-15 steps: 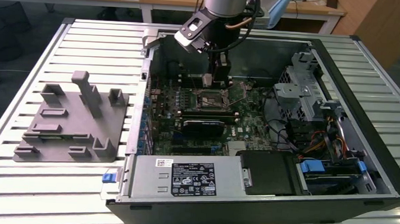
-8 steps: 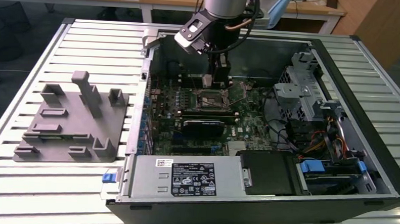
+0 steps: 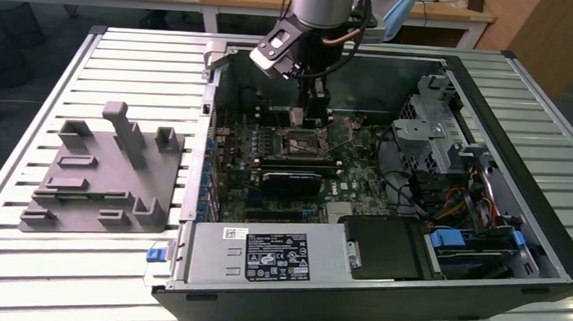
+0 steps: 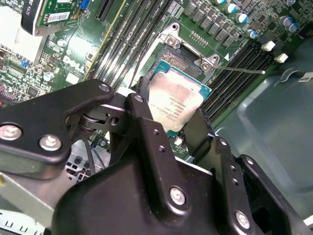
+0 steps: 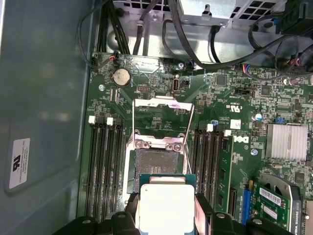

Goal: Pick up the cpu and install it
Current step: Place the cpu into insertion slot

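Gripper: black, two-fingered, clenched on the cpu, one finger on each of two opposite edges. It also shows in the first wrist view and in the exterior view, hanging from the arm inside the open case. Cpu: flat square chip with a pale silvery top plate and green rim, plate towards both wrist cameras. It is held over the socket and not seated, though how far above cannot be told. Socket: dark square recess in a metal frame on the board, uncovered, with its load plate swung open to the far side; it sits near the middle of the case in the exterior view. Memory slots: black parallel rows on either side of the socket. Coin cell: round and silver, on the board beyond the load plate. Finned silver heatsink: at the board's edge, well apart from the socket. Power supply: grey labelled box along the near wall of the case. Drive bays and cable bundle: at the exterior view's right inside the case. Grey fixture: plastic, with upright posts, just outside the case at the exterior view's left. Table: slatted metal, bearing the case and fixture.
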`<state>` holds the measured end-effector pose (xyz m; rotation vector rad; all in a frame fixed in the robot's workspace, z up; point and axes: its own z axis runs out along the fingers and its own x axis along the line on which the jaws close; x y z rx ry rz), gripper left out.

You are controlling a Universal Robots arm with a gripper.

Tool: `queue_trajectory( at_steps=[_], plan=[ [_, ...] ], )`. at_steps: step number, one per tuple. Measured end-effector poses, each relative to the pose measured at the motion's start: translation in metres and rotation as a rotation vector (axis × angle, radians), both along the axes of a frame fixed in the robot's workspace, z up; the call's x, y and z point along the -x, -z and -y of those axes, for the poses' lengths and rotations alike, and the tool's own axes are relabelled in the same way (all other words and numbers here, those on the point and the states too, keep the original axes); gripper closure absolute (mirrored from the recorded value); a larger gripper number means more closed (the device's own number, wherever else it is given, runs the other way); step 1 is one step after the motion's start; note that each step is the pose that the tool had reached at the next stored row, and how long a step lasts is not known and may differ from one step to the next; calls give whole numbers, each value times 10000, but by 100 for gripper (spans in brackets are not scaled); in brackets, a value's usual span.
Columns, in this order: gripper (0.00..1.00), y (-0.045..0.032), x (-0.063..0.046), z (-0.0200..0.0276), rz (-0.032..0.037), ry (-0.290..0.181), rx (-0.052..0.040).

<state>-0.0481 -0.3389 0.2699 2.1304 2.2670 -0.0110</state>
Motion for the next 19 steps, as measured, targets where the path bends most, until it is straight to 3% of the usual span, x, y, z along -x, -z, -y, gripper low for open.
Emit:
queue_trajectory(
  at_steps=[19],
  plan=[
    [47, 53, 0, -2, 0, 0, 1]
  ],
)
